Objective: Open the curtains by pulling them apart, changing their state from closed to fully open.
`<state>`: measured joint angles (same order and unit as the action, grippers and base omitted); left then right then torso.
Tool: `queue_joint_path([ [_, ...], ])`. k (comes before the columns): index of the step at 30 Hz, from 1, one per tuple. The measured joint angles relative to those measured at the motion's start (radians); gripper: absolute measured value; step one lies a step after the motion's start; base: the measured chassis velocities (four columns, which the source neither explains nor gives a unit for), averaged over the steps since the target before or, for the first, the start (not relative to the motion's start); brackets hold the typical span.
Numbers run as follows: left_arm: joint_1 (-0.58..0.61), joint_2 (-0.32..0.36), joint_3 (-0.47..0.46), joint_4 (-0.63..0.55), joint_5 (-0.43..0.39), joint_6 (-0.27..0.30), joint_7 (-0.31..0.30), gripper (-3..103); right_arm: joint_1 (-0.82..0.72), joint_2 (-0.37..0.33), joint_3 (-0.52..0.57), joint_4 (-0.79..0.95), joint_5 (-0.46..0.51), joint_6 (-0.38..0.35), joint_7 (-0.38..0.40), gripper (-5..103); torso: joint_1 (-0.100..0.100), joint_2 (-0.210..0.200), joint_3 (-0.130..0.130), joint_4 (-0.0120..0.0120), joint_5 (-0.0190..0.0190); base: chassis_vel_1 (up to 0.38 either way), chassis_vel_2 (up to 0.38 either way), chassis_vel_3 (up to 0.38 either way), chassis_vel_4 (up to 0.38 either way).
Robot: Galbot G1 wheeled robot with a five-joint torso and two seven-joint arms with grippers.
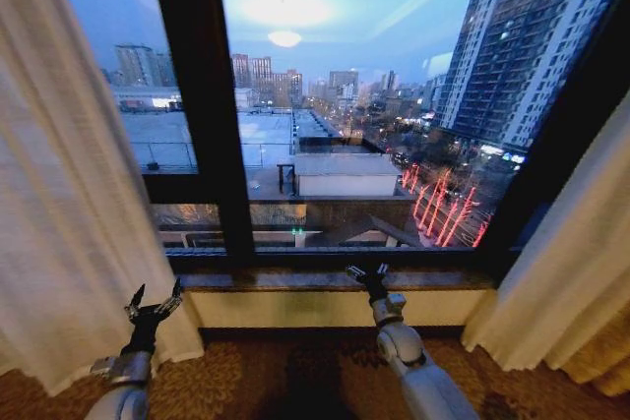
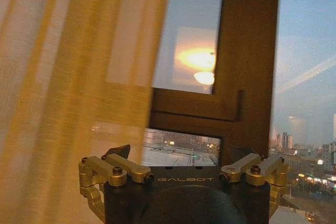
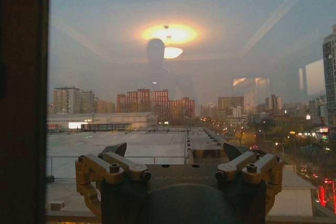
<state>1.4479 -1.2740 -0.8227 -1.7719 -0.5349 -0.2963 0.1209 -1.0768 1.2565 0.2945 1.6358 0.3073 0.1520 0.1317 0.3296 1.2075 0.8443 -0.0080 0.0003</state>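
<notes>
Sheer white pleated curtains [image 1: 59, 194]: parted, hanging vertically at both window edges. Left hand [image 1: 153, 309]: released, empty, just beside the left panel's inner edge, nearer than the right. Right hand [image 1: 367, 275]: released, empty, mid-window, well apart from the right panel [image 1: 561, 272].

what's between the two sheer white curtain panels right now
In the head view, bare window glass and a dark vertical window frame lie between the left sheer white curtain panel and the right one.
</notes>
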Motion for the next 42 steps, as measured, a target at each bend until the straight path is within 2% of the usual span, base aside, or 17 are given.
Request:
queue_joint_path([
  [14,0.0,0.0,0.0,0.0,0.0,0.0,0.0,100,0.0,0.0,0.0,0.0,0.0,0.0,0.0,100,0.0,0.0,0.0,0.0004,-0.0012,0.282,0.284,-0.284,-0.276],
  [20,0.0,0.0,0.0,0.0,0.0,0.0,0.0,100,0.0,0.0,0.0,0.0,0.0,0.0,0.0,100,0.0,0.0,0.0,-0.0002,0.0005,0.01,0.005,-0.001,-0.023],
  [31,0.0,0.0,0.0,0.0,0.0,0.0,0.0,100,0.0,0.0,0.0,0.0,0.0,0.0,0.0,100,0.0,0.0,0.0,0.0,-0.001,-0.025,0.008,0.026,0.0],
  [42,0.0,0.0,0.0,0.0,0.0,0.0,0.0,100,0.0,0.0,0.0,0.0,0.0,0.0,0.0,100,0.001,0.0,0.0,-0.0001,-0.0003,-0.115,0.119,0.093,-0.116],
])
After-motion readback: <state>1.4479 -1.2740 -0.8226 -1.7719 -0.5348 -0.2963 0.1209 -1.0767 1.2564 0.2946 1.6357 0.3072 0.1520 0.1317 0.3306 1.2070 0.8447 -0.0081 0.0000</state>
